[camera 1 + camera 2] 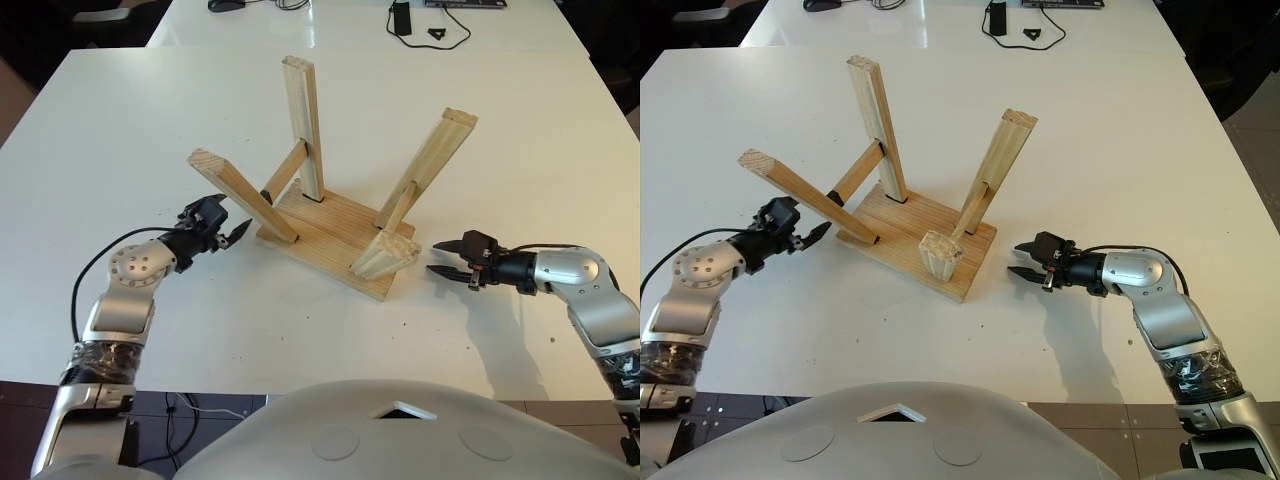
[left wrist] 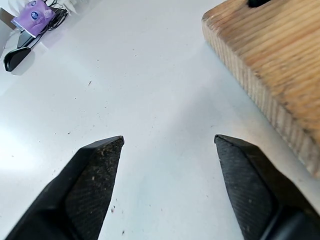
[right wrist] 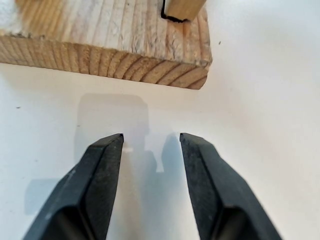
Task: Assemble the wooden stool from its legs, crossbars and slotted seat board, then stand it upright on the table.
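1. Four legs are seated in the slotted seat board [image 1: 328, 232]. The board lies flat on the white bench [image 1: 120, 130] with the legs pointing up, so I read the stool as upside down, roughly mid-bench.
2. The legs splay outward. The back leg [image 1: 305, 120] is near upright, the right leg [image 1: 430, 160] leans right, the left leg [image 1: 240, 195] leans hard left, and the front leg [image 1: 383, 255] tips toward the camera.
3. One crossbar [image 1: 287, 170] runs at a slant between the left leg and the back leg.
4. The left jaws are wide open and low over the bench, just beside the foot of the left leg at the board's left edge. My left wrist view shows bare bench between the fingertips [image 2: 102, 150], with the board's corner off to one side and not touching.
5. The right jaws are open at moderate width with nothing in them, just off the board's near-right corner and pointing at it. In the right wrist view the fingertips [image 3: 107, 147] sit short of the board's end grain, with a gap of bench between.
6. A second bench [image 1: 330, 28] behind carries a mouse [image 1: 227, 5] and a black cable [image 1: 455, 30].
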Motion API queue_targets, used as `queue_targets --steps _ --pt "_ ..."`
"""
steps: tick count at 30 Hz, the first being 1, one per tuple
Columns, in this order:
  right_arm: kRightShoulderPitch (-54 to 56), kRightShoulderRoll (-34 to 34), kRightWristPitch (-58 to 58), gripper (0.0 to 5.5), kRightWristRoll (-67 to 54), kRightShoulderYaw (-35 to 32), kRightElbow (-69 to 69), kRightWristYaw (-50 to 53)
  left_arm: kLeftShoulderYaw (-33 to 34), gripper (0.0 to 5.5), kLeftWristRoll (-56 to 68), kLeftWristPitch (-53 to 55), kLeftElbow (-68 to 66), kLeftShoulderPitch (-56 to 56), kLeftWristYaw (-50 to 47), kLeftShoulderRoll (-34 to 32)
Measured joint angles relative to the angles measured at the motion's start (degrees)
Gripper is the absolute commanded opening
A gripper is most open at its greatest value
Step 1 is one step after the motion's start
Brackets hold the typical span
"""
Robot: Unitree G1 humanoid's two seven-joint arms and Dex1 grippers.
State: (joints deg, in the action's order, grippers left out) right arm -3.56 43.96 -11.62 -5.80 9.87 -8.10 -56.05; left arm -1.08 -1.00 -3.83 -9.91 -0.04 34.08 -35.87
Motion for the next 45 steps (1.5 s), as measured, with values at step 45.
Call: queue_targets --steps 45 --pt "-10.42 2.03 -5.55 2.08 -4.62 -6.25 -14.31 0.16 0.33 2.79 12.64 13.37 31.15 21.54 6.03 -3.38"
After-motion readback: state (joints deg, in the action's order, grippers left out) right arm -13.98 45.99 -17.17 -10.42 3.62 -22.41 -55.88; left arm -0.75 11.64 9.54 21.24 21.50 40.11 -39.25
